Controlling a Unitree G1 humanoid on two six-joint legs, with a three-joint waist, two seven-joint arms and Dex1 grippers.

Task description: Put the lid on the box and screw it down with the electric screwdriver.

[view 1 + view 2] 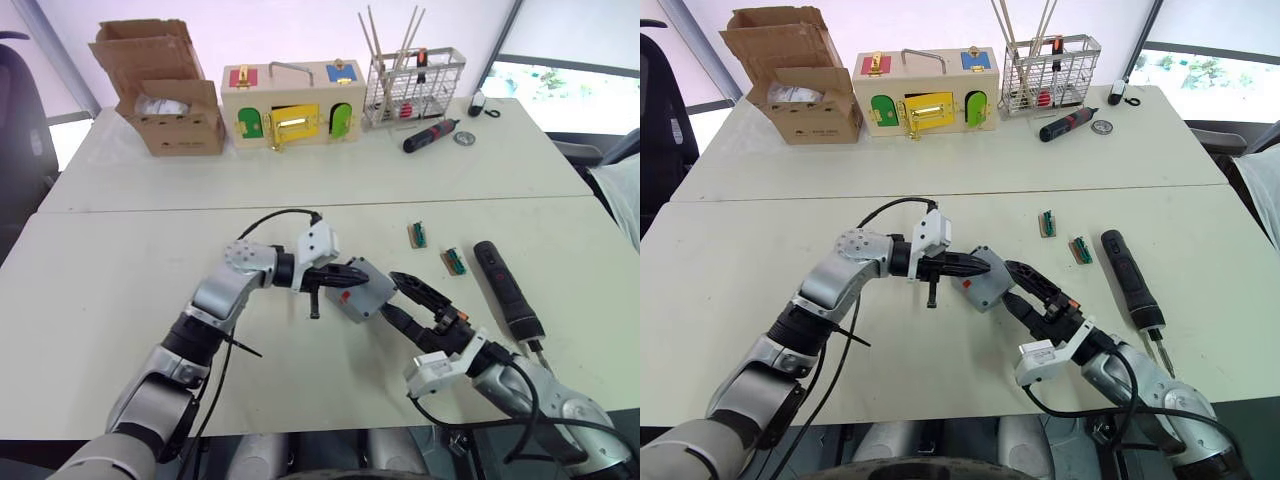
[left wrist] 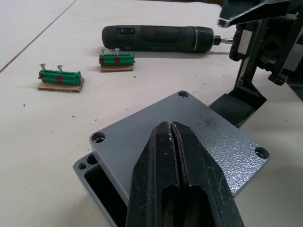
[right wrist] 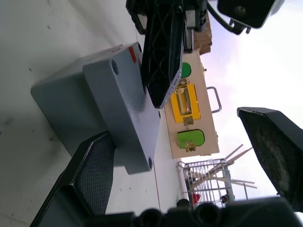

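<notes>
We see the left hand [image 1: 352,272], fingers together, pressing the lid [image 2: 189,137] askew on the box [image 3: 66,106]; right hand [image 1: 408,300] spread apart alongside.

Bright daylight is flooding in from the windows [image 1: 560,80] far beyond the left gripper [image 1: 352,274], washing them out; soft shadows are lying beneath it.
</notes>
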